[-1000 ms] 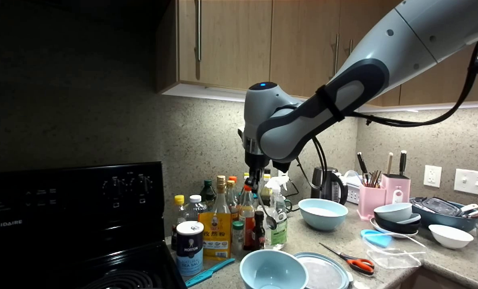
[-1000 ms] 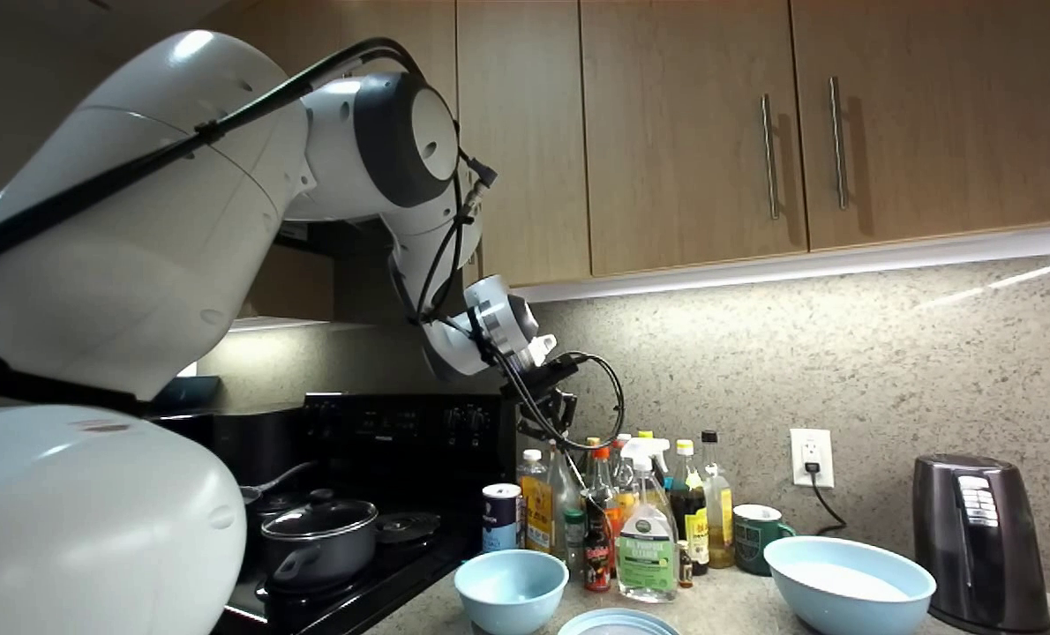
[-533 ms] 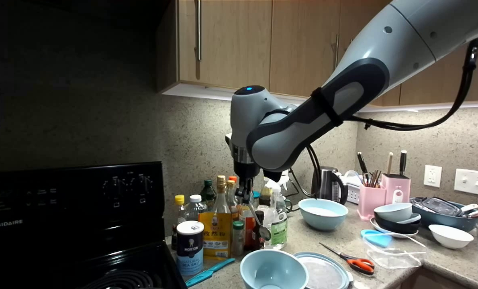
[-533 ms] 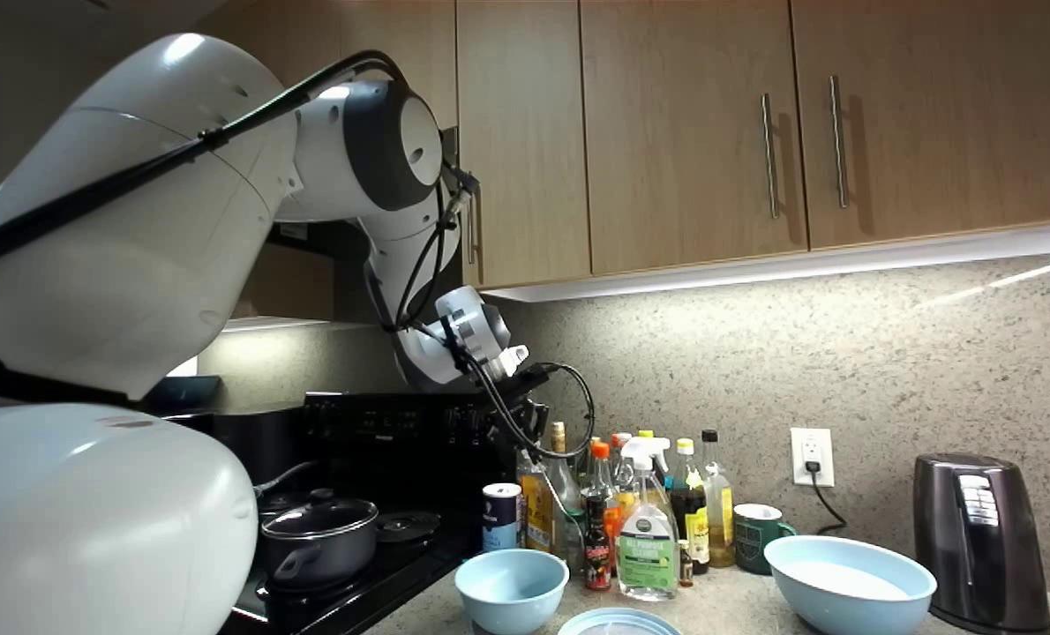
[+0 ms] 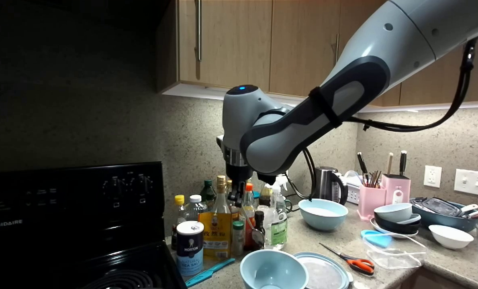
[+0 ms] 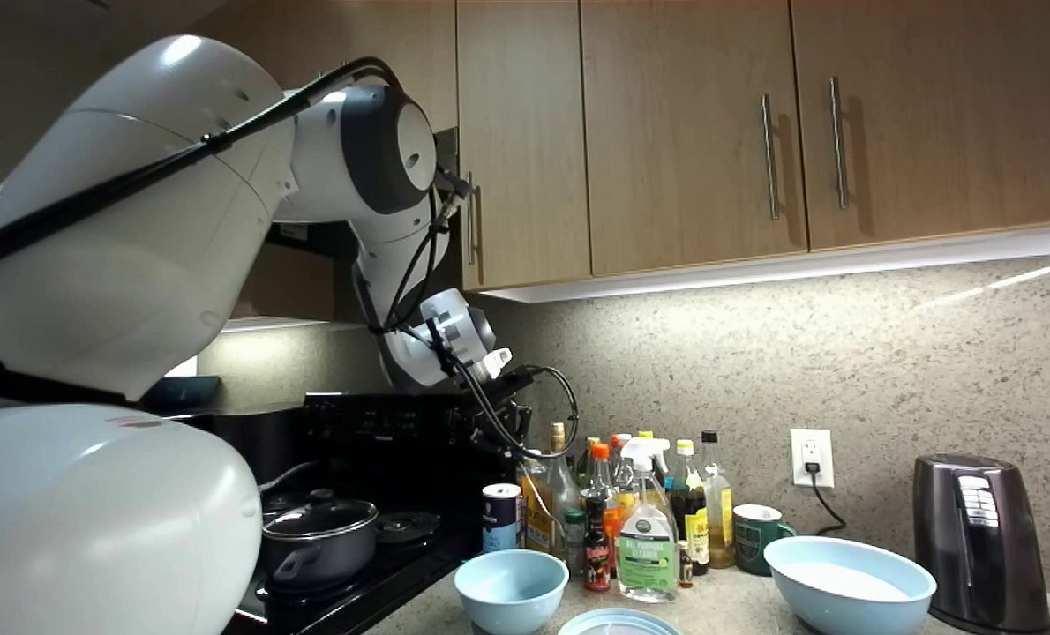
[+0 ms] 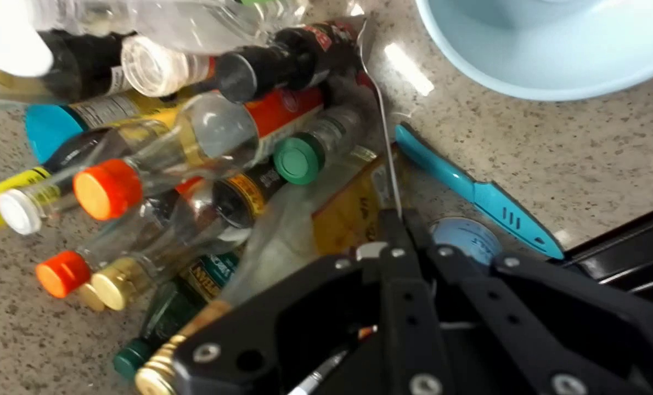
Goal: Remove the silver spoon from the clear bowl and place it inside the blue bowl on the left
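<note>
My gripper (image 7: 402, 216) is pinched narrow on the handle end of the silver spoon (image 7: 384, 122), holding it in the air above the counter (image 5: 303, 241). From there the spoon slants downward, head lowest; in an exterior view that head shows against a dark sauce bottle (image 5: 259, 218), and I cannot tell whether they touch. Near it, the blue bowl (image 5: 273, 267) stands upright on the counter; in the wrist view the spoon lies outside its rim. A round lid (image 5: 323, 271) rests just beside the bowl, partly hidden by it. On the bowl's other side I see a turquoise knife (image 7: 469, 186), with a salt canister (image 5: 190, 257) and a yellow packet (image 5: 215, 235) close by. Farther out are orange-handled scissors (image 5: 359, 264), a light-blue bowl (image 5: 323, 220) near a kettle (image 6: 975, 564), and a lidded pot (image 6: 331, 560) on the stove (image 5: 82, 200).
</note>
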Tool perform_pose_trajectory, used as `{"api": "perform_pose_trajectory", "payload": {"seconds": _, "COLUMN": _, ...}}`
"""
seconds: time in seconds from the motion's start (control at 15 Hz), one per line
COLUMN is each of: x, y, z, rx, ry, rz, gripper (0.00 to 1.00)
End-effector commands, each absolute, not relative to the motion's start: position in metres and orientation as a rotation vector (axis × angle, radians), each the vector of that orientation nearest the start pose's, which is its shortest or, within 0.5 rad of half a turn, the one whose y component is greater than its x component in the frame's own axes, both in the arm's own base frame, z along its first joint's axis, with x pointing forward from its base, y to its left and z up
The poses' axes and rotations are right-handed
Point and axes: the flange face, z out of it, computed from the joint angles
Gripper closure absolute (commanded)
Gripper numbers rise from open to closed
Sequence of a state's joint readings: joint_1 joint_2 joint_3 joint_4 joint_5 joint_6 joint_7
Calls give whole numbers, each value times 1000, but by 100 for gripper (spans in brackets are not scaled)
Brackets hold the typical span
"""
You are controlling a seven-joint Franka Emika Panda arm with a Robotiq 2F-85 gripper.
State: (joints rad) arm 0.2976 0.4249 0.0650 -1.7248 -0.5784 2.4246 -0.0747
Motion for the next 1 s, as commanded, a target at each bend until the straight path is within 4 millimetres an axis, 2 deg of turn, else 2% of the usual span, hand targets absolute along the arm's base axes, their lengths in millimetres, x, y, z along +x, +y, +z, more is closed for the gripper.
{"api": "perform_pose_trajectory", "payload": {"seconds": 0.0, "x": 617, "y": 267, "z": 359, "rx": -3104, "ry": -1508, "rz": -567, "gripper": 99}}
{"api": "perform_pose_trajectory", "payload": {"seconds": 0.2, "x": 599, "y": 284, "z": 347, "rx": -3076, "ry": -1537, "rz": -549, "gripper": 99}}
{"api": "perform_pose_trajectory", "payload": {"seconds": 0.4, "x": 585, "y": 283, "z": 335, "rx": -3073, "ry": -1528, "rz": -565, "gripper": 99}}
{"api": "perform_pose_trajectory", "payload": {"seconds": 0.53, "x": 585, "y": 276, "z": 334, "rx": -3148, "ry": -1525, "rz": -634, "gripper": 99}}
{"api": "perform_pose_trajectory", "payload": {"seconds": 0.73, "x": 595, "y": 265, "z": 343, "rx": -3275, "ry": -1609, "rz": -789, "gripper": 99}}
{"api": "perform_pose_trajectory", "payload": {"seconds": 0.87, "x": 592, "y": 264, "z": 359, "rx": -3337, "ry": -1665, "rz": -912, "gripper": 99}}
{"api": "perform_pose_trajectory", "payload": {"seconds": 0.93, "x": 586, "y": 266, "z": 366, "rx": -3359, "ry": -1653, "rz": -898, "gripper": 99}}
